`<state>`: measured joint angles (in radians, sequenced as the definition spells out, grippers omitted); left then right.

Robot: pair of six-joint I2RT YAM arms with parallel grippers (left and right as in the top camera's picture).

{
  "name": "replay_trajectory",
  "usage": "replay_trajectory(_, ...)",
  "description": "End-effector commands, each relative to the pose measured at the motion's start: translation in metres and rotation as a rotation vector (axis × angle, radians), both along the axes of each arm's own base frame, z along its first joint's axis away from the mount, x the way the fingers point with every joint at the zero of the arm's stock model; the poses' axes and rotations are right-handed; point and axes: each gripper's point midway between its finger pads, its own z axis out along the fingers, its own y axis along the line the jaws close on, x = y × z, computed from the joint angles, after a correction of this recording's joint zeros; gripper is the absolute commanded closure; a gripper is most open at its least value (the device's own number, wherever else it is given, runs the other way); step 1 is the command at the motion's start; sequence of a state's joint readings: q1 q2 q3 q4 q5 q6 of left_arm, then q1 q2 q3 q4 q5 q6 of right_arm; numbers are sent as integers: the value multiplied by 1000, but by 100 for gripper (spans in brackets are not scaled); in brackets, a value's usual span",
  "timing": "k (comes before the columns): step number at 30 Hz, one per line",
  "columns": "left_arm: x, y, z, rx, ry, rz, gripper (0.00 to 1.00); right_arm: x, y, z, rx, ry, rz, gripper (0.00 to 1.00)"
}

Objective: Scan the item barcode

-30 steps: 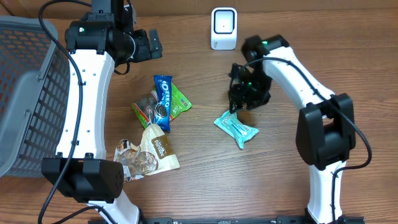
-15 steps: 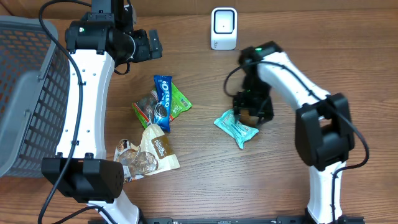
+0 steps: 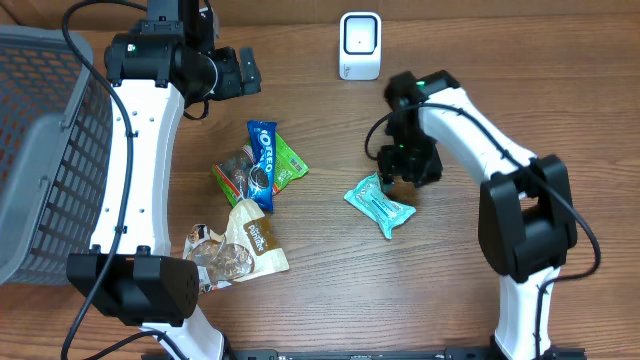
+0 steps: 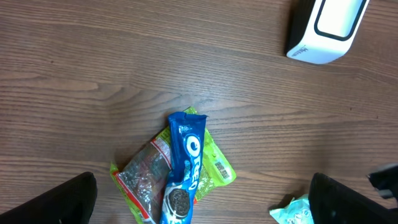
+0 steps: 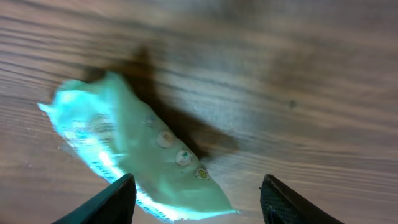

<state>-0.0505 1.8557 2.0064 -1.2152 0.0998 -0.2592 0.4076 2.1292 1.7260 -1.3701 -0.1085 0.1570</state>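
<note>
from above: my right gripper (image 3: 398,180) hangs over the far end of the teal packet (image 3: 380,206), which lies flat on the table (image 3: 330,300), right of middle. the scanner (image 3: 360,45) stands at the far edge, well apart from the packet. my left gripper (image 3: 246,72) is up at the far left, spread wide with nothing in it. left of middle lies a heap: an oreo pack (image 3: 262,165) across a green pack (image 3: 288,160), and nearer, a tan bag (image 3: 256,238). a grey basket (image 3: 40,150) sits at the left edge.

left wrist: my left fingers (image 4: 59,202) show as two dark tips in the low corners, far apart, the oreo and green packs between them. the oreo pack lies over the green pack in the middle, the scanner is in the top right corner, and a scrap of the packet peeks in at the bottom right.

right wrist: the view is blurred. my right fingers (image 5: 109,202) are released, one on each side, clamped on nothing. the packet lies on the wood slanting from upper left to bottom middle, its lower end between the tips. i cannot tell whether the left tip touches it.
</note>
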Motion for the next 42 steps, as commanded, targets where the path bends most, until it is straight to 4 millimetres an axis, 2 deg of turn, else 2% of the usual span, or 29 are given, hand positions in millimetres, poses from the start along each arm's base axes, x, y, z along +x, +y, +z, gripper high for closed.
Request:
replay_trajectory(1,2,-1,4,0,-12,7,0,14,13,39,-141,-231,142,35)
replay_trajectory(3,2,-1,4,0,-12,7,0,6,38,39,-233,-307,267,35)
replay_trajectory(6,2,-1,4,0,-12,7,0,-3,60,38,-294,-373,363,33)
replay_trajectory(8,2,-1,4,0,-12,7,0,-11,75,30,-315,-405,419,31)
replay_trajectory(11,2,-1,4,0,-12,7,0,-19,82,15,-335,-403,460,31)
replay_trajectory(13,2,-1,4,0,-12,7,0,-20,81,6,-353,-406,469,31)
replay_trajectory(20,2,-1,4,0,-12,8,0,-23,74,-7,-359,-387,466,29)
replay_trajectory(25,2,-1,4,0,-12,8,0,-34,66,-24,-356,-340,468,27)
replay_trajectory(32,2,-1,4,0,-12,8,0,-44,61,-47,-338,-316,463,31)
replay_trajectory(35,2,-1,4,0,-12,7,0,-47,57,-56,-344,-318,464,40)
replay_trajectory(39,2,-1,4,0,-12,8,0,-48,53,-57,-359,-314,468,62)
replay_trajectory(42,2,-1,4,0,-11,7,0,-52,49,-56,-371,-294,473,68)
